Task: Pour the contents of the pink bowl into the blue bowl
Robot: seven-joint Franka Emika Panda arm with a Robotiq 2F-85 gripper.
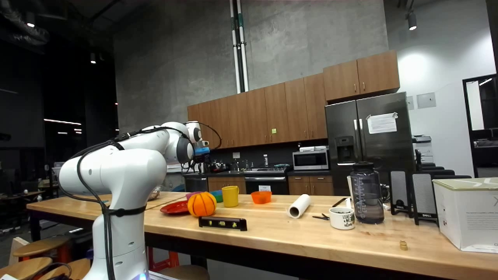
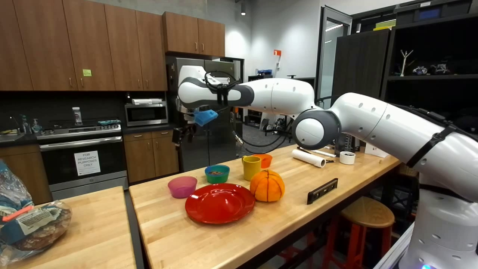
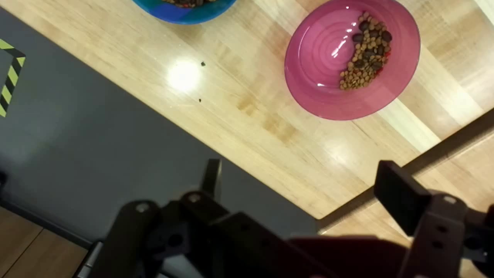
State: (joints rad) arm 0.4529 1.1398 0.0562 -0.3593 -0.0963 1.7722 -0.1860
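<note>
The pink bowl stands upright on the wooden table near its far corner. In the wrist view the pink bowl holds brown pellets and dark beans heaped along one side. The blue bowl looks blue-green in an exterior view, just beside the pink bowl. In the wrist view the blue bowl is cut off at the top edge, with similar bits inside. My gripper hangs above the table, past its far edge, apart from both bowls. In the wrist view the gripper has its fingers wide apart with nothing between them.
A red plate, an orange pumpkin, a yellow mug and an orange bowl stand near the bowls. A black level lies near the front edge. A bagged item sits on the adjoining table across a gap.
</note>
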